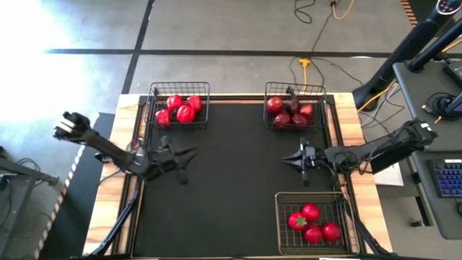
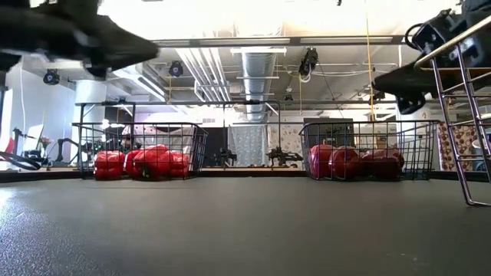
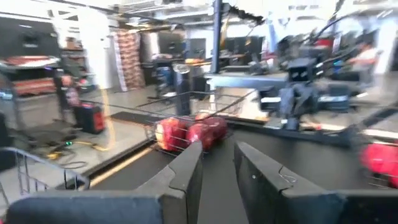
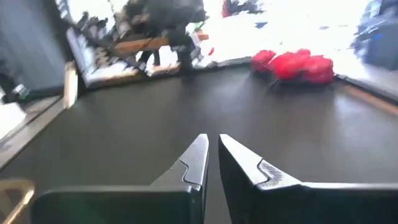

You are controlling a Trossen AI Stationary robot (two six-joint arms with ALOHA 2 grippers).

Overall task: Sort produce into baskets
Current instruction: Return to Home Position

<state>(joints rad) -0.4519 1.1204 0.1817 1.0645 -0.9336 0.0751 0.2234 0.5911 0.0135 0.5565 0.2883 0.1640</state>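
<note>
Black mat (image 1: 231, 202) underneath; left fingers (image 1: 189, 152), right fingers (image 1: 289, 159) hover pointing inward.

Peppers (image 1: 180, 108) fill the far-left basket (image 1: 153, 101), round fruits (image 1: 289, 113) the far-right basket (image 1: 296, 85), tomatoes (image 1: 312, 222) the near-right basket (image 1: 287, 202).

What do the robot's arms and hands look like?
The left arm and right arm are thin, dark and jointed, with dark cables along them. The left hand and right hand each have two flat, dark, wedge-shaped fingers with pale edges.
</note>
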